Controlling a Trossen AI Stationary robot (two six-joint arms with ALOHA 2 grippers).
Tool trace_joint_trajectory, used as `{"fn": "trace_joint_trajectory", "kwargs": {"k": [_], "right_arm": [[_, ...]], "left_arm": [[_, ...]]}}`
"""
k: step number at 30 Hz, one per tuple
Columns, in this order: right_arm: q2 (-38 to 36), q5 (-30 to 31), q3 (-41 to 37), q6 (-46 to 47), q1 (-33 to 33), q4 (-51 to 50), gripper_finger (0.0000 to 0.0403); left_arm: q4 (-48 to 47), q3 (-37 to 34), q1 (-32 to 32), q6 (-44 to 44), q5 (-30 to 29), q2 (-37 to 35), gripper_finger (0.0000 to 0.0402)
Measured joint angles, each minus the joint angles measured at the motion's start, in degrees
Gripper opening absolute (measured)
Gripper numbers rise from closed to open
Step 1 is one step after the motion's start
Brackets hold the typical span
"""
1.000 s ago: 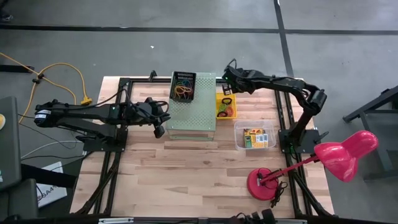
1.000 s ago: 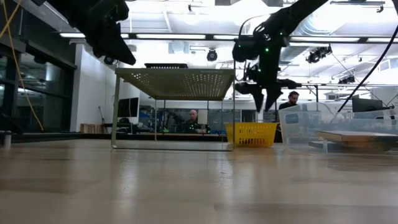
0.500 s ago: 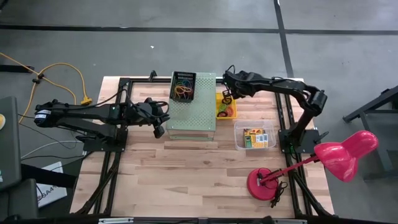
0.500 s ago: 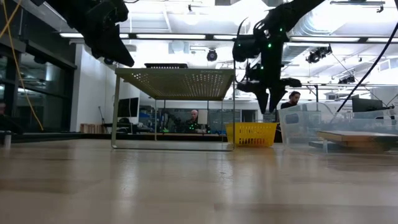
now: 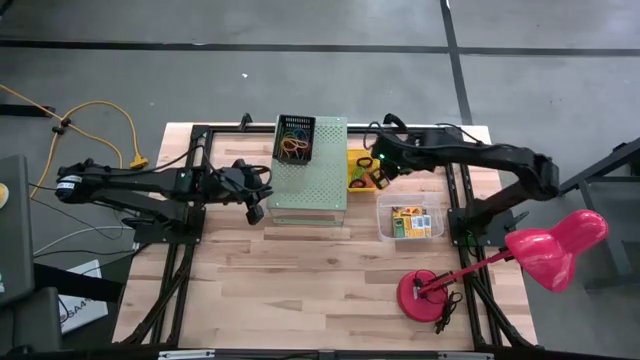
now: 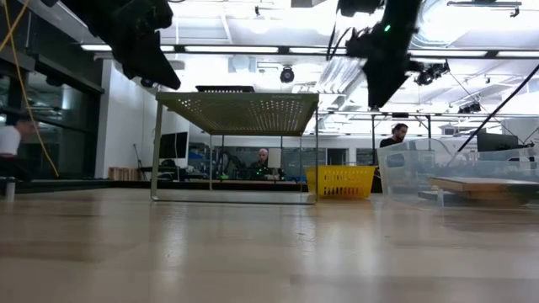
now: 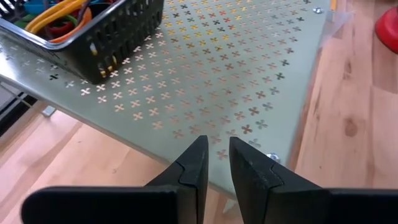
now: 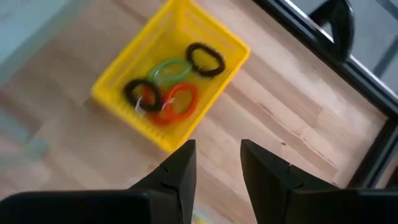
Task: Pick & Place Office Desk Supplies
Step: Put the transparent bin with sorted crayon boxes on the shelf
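A yellow basket [image 8: 176, 21] stands on the table right of the pale-green perforated box [image 5: 310, 185]. In it lie elastic bands: black [image 8: 205, 58], green [image 8: 169, 70], orange-red [image 8: 180, 102] and a second black one [image 8: 140, 93]. More bands lie in a black basket [image 5: 295, 138] on top of the box. Crayon boxes [image 5: 412, 221] lie flat in a clear tub [image 5: 384, 231]. My right gripper [image 5: 381, 178] hangs open and empty above the yellow basket's near right side [image 8: 214, 155]. My left gripper [image 7: 215, 155] hovers at the box's left near corner, narrowly open and empty.
A pink desk lamp [image 5: 545, 245] stands on its red base [image 5: 428, 293] at the near right. A black frame [image 5: 200, 135] borders the table. Bare wood [image 5: 300, 290] stretches along the near side. People sit in the room beyond the table [image 6: 263, 160].
My right gripper has risen and swung from the far side of the yellow basket toward the table's near edge, rolling as it went, and now stands over the basket's near right side. My left arm has kept still.
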Motion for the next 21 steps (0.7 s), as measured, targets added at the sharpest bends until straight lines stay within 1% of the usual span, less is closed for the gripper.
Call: {"fn": "trace_joint_trajectory", "kwargs": {"k": [5, 12, 16, 21], "right_arm": [[-3.5, -2.0, 0.0, -3.5, 3.9, -3.5, 0.0113], [-3.6, -1.8, 0.0, -6.3, 7.7, -10.5, 0.0113], [-3.3, -1.7, 0.0, -10.2, 9.5, -10.8, 0.0113], [-3.3, -1.7, -0.1, -15.1, 11.1, -10.6, 0.0113]], "left_arm": [[0.1, 0.0, -1.3, -0.8, 0.0, 0.0, 0.006], [0.2, 0.0, -2.7, -2.6, -0.1, 0.0, 0.006], [0.2, 0.0, -3.7, -4.7, -0.1, 0.0, 0.006], [0.5, 0.0, -5.5, -5.0, -0.1, 2.2, 0.006]]}}
